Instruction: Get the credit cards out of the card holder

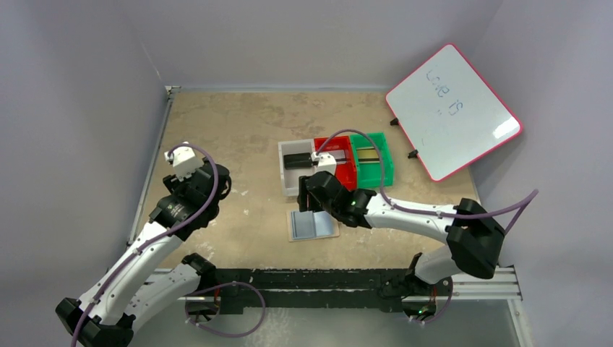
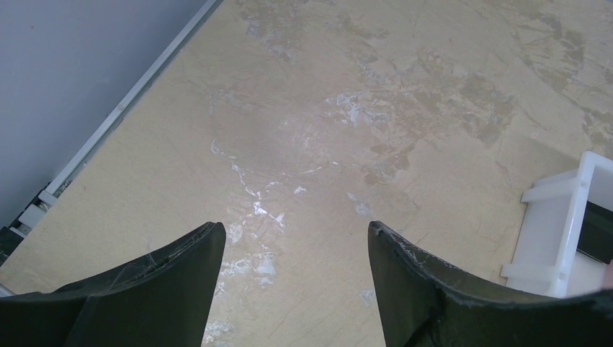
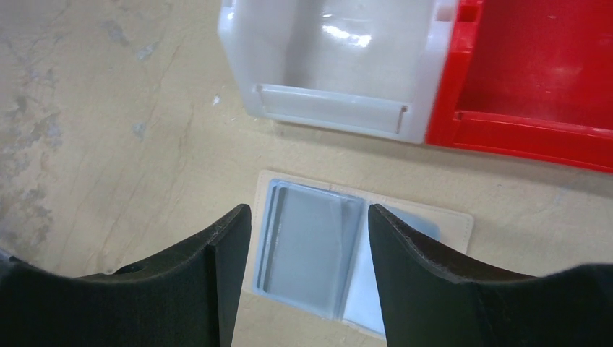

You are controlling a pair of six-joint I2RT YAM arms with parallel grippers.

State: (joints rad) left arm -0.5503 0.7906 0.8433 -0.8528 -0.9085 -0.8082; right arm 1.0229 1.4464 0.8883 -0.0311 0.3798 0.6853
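Right fingers (image 3: 217, 260): spread wide and holding nothing, over the open card holder (image 3: 311, 253), one tip at each side of its left pocket; whether they touch it cannot be told.
Left fingers (image 2: 181, 267): spread wide, empty, above bare counter (image 2: 325, 108).
Card holder: lies open, just in front of the clear bin (image 3: 329, 116) and red bin (image 3: 535, 87).
Black card (image 1: 296, 160): inside the clear bin.
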